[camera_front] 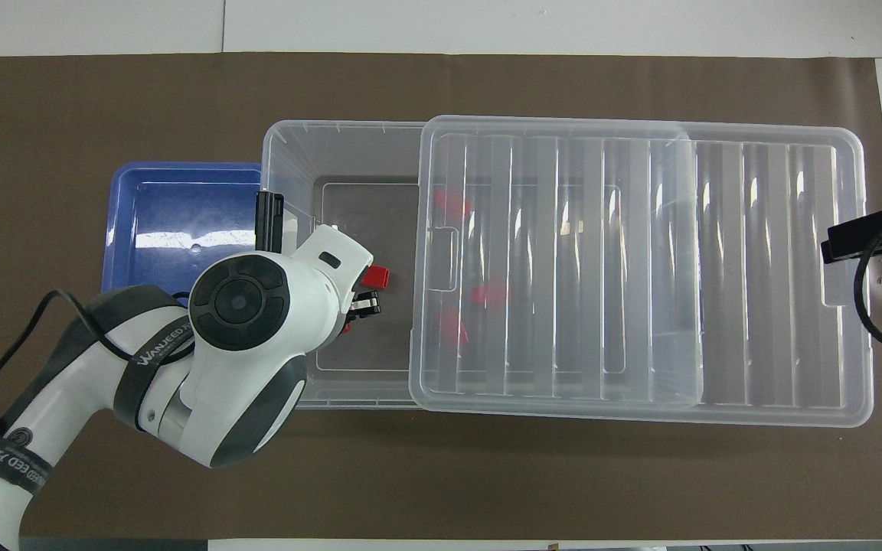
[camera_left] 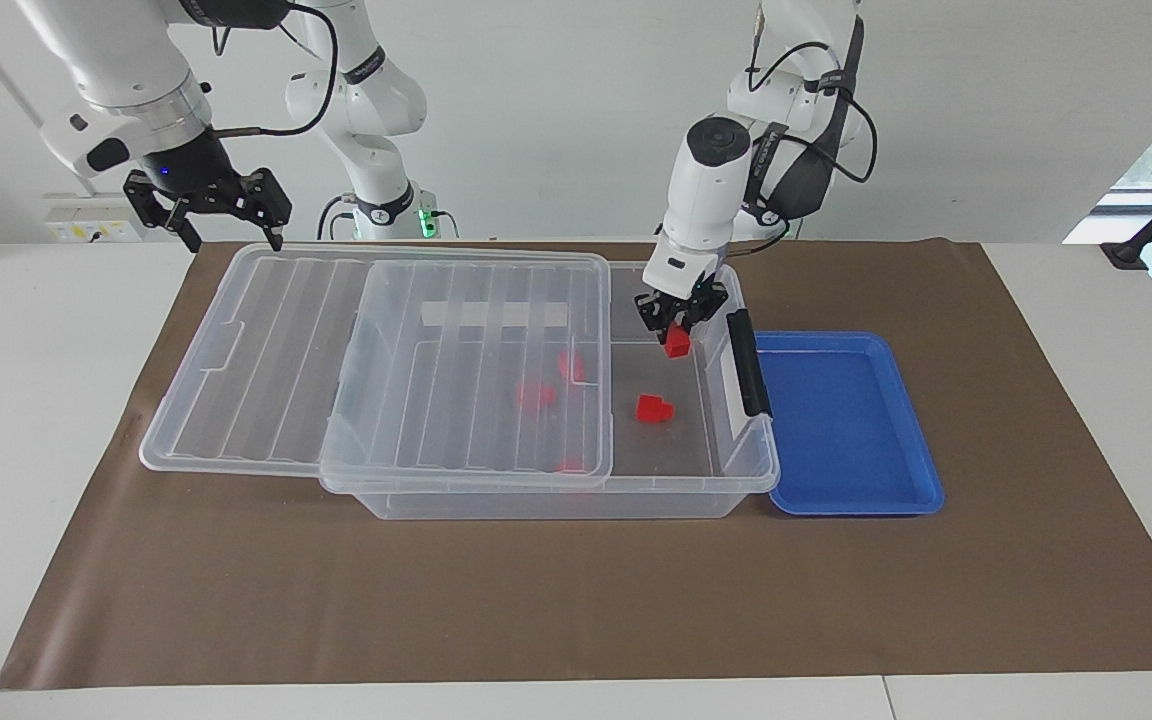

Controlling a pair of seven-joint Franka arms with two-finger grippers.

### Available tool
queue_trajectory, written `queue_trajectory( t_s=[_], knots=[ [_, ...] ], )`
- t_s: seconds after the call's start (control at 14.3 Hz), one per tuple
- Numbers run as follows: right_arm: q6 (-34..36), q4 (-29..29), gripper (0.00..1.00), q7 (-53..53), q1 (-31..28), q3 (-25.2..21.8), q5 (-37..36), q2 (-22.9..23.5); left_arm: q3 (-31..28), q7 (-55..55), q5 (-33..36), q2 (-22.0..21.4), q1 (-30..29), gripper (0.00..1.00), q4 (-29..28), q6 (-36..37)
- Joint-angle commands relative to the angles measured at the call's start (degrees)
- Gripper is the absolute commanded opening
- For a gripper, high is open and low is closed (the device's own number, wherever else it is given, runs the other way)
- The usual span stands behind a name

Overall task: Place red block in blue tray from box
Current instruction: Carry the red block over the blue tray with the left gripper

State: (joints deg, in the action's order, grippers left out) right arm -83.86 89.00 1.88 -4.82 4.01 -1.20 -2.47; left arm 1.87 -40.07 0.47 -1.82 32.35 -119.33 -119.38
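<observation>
Facing view: left claw (camera_left: 677,322) pinches red block (camera_left: 677,343) over open box (camera_left: 726,470). Right claw (camera_left: 224,208) wide open, waits above lid (camera_left: 266,350) corner.

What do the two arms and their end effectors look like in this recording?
Both arms are glossy white with rounded joints and dark grey bands. The left arm has a black circular joint cap, black strap sleeves printed with white lettering, and loose black cables. Its left end effector is small, black and two-fingered. The right end effector is also black, under a silver ring and a black collar.
</observation>
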Motion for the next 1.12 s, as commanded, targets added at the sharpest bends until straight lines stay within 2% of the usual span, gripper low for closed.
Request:
queue_trajectory(
  t_s=[0.0, 0.07, 0.14, 0.21, 0.28, 0.35, 0.42, 0.7, 0.84, 0.91, 1.05],
  knots=[
    [-0.42, -0.05, 1.00, -0.03, -0.54, 0.21, 0.06, 0.10, -0.12, 7.52, 1.11, -5.99, -3.69, 0.00, -0.56, 6.33],
    [-0.60, -0.05, 1.00, -0.03, -0.54, -0.06, 0.06, 0.10, -0.20, 10.16, 1.11, -7.22, -4.74, 0.00, -0.56, 8.27],
    [-0.77, -0.05, 0.91, 0.14, -0.54, -0.23, 0.06, 0.10, -0.20, 13.06, 1.11, -7.76, -6.32, 0.00, -0.64, 9.50],
    [-0.77, -0.05, 0.65, 0.41, -0.63, -0.32, 0.06, 0.10, -0.20, 15.52, 1.11, -7.85, -7.99, 0.00, -1.08, 9.34],
    [-1.12, 0.12, 0.13, 0.58, -0.80, -0.50, -0.03, 0.01, -0.20, 18.07, 1.11, -7.85, -10.62, 0.00, -1.35, 8.91],
    [-1.82, 0.47, 0.00, 0.59, -0.80, -0.76, -0.64, -0.16, -0.12, 21.40, 1.11, -7.77, -13.69, 0.00, -1.35, 8.47],
    [-2.09, 0.82, 0.00, 0.76, -0.89, -1.11, -0.73, -0.34, -0.20, 24.92, 1.02, -7.59, -15.98, 0.00, -1.35, 8.29],
    [-7.09, 3.63, 0.00, 7.08, -1.15, -7.42, -0.73, -0.16, -0.20, 32.84, 1.02, -6.54, -23.28, 0.00, -3.54, 3.03],
    [-10.60, 6.96, 0.00, 7.18, -1.15, -10.50, -0.82, -0.25, -0.20, 35.66, 1.02, -4.00, -25.57, 0.00, -4.07, 0.65],
    [-13.23, 10.46, 0.00, 7.09, -1.15, -11.56, -0.91, -0.51, -0.20, 36.28, 1.02, -2.68, -25.85, 0.00, -4.07, -0.32],
    [-18.33, 14.17, 0.00, 6.91, -1.24, -12.01, -1.17, 0.36, -0.12, 36.38, 1.02, -0.66, -27.16, 0.00, -5.21, -3.29]
  ],
)
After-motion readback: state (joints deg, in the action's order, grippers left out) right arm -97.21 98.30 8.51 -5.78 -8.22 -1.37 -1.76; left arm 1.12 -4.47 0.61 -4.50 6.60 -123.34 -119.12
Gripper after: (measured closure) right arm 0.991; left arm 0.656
